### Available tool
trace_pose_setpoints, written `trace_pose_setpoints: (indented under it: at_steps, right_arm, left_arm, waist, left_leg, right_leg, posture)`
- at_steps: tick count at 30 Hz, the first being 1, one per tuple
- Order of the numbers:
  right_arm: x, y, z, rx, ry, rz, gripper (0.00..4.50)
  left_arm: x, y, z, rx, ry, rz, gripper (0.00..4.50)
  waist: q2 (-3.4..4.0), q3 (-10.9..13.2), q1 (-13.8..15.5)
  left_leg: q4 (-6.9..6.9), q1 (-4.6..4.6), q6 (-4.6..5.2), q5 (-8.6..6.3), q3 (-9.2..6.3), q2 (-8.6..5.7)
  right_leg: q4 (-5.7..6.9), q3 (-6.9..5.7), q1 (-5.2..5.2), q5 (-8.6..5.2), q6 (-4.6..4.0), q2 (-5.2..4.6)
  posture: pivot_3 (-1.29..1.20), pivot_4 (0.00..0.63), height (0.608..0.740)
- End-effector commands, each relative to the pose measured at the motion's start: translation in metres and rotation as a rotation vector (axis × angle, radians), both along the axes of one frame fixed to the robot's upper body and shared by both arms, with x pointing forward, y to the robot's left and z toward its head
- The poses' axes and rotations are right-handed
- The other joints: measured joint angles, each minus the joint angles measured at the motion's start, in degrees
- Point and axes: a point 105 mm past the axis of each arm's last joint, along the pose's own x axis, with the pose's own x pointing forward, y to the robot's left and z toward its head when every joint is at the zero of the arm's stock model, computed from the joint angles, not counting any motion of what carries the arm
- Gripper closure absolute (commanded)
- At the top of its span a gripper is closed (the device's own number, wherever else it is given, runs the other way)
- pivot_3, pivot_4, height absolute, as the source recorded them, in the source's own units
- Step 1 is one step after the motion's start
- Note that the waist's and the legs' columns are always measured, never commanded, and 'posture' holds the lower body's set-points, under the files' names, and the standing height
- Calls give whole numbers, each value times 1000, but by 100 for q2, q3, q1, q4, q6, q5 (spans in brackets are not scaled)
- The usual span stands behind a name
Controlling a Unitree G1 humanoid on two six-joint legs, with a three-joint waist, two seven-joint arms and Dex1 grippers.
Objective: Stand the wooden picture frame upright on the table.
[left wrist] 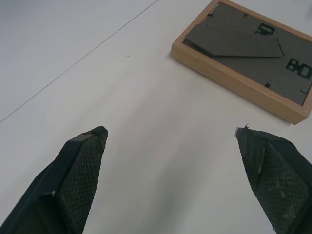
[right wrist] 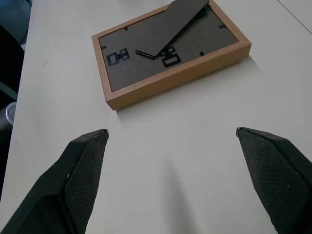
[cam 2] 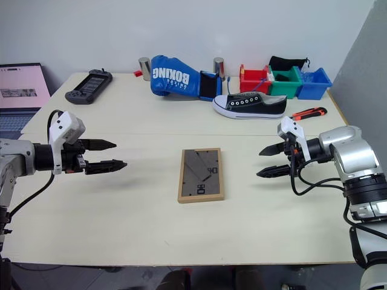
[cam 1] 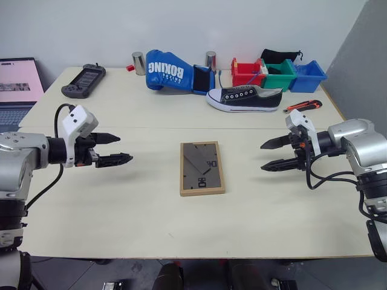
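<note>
The wooden picture frame [cam 1: 202, 168] lies flat and face down in the middle of the table [cam 1: 151, 211], its dark grey back and fold-out stand facing up. In the wrist views the frame [left wrist: 246, 53] [right wrist: 168, 48] lies ahead of each pair of fingers. My left gripper [cam 1: 121, 149] hovers to the left of the frame, open, fingers pointing toward it with nothing between them. My right gripper [cam 1: 272, 154] hovers to the right of the frame, open and empty, pointing left at it. Both stay clear of the frame.
Along the far edge sit a blue boxing glove [cam 1: 169, 71], a black sneaker [cam 1: 245, 98], red, green and blue bins [cam 1: 278, 74], two metal cans [cam 1: 138, 63], a game controller [cam 1: 83, 81] and an orange box cutter [cam 1: 303, 106]. A laptop [cam 1: 18, 84] stands at far left.
</note>
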Motion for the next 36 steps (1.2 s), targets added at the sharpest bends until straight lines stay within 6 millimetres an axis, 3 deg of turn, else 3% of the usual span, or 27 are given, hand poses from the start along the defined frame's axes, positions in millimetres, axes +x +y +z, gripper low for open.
trace_pose_setpoints:
  at_steps: [1,15,20,23,26,36]
  right_arm:
    - [-3,0,12,14,-36,13,43]
    - [-2,4,11,22,-43,4,43]
    - [-3,6,7,8,-57,13,43]
    - [-1,9,7,21,-60,0,43]
    - [-1,11,6,33,-47,-2,0]
    - [-5,20,-7,57,-16,-20,2217]
  left_arm:
    - [0,0,13,-2,-47,4,0]
    - [-3,-8,5,-62,29,10,0]
    - [-3,-18,7,-226,104,19,0]
    - [-6,-23,-1,-231,142,5,0]
    - [-8,-28,-5,-241,168,-14,482]
    - [-8,-41,-14,-305,235,-36,2676]
  waist:
    - [0,0,0]
    - [0,0,0]
    - [0,0,5]
    - [0,0,-14]
    - [0,0,-11]
    - [0,0,7]
  left_leg:
    - [0,0,0,0,0,0]
    - [0,0,0,0,0,0]
    - [1,0,0,0,0,-1]
    - [2,0,0,0,0,0]
    - [2,0,0,0,0,2]
    - [2,-1,0,0,-1,0]
  right_leg:
    - [0,0,0,0,0,0]
    - [0,1,0,0,0,0]
    - [1,0,1,0,0,0]
    - [2,0,0,0,0,0]
    - [3,0,-1,0,0,1]
    - [2,0,0,0,0,0]
  posture:
    - [0,150,740]
    - [0,150,740]
    - [0,150,740]
    - [0,150,740]
    - [0,150,740]
    - [0,150,740]
